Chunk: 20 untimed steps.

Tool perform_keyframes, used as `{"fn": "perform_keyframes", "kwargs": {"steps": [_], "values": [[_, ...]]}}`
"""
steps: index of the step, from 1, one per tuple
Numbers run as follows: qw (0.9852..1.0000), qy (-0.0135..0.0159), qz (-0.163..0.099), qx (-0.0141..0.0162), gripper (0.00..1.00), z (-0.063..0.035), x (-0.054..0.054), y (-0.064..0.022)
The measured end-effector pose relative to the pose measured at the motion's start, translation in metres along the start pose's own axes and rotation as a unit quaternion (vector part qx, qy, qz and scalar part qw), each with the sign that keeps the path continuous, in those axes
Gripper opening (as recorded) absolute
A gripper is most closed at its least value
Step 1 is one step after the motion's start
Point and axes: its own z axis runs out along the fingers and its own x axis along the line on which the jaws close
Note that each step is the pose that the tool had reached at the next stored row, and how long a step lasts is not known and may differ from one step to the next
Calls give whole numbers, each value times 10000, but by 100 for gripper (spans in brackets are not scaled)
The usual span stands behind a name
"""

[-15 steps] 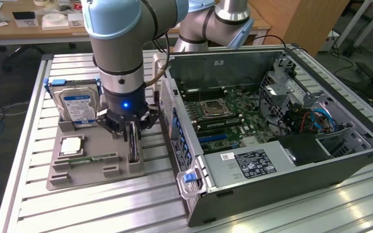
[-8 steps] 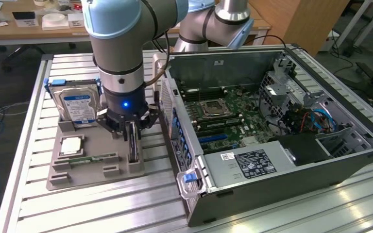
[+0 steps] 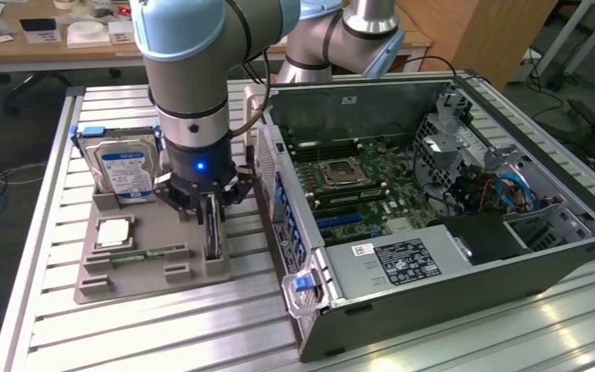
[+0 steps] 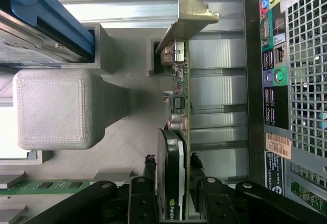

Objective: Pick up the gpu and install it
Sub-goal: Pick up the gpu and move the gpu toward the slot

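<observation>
We are clamping the gripper [image 4: 172, 160] on one edge-standing gpu [image 4: 180, 101]. One computer case [image 4: 296, 55] is crowding close beside the hand.

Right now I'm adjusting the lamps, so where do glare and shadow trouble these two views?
Exterior view: overhead light streaks bright glare along the table slats beside the computer case, whose interior stays evenly lit. Wrist view: the slats past the gpu wash out to white, and the grey block throws a soft shadow toward the card.
</observation>
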Motion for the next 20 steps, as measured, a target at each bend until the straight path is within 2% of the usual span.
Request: {"fn": "perform_keyframes", "kwargs": {"steps": [5, 9, 20], "values": [[10000, 0, 0, 0, 39, 0, 0, 0], [10000, 0, 0, 0, 27, 0, 0, 0], [10000, 0, 0, 0, 27, 0, 0, 0]]}}
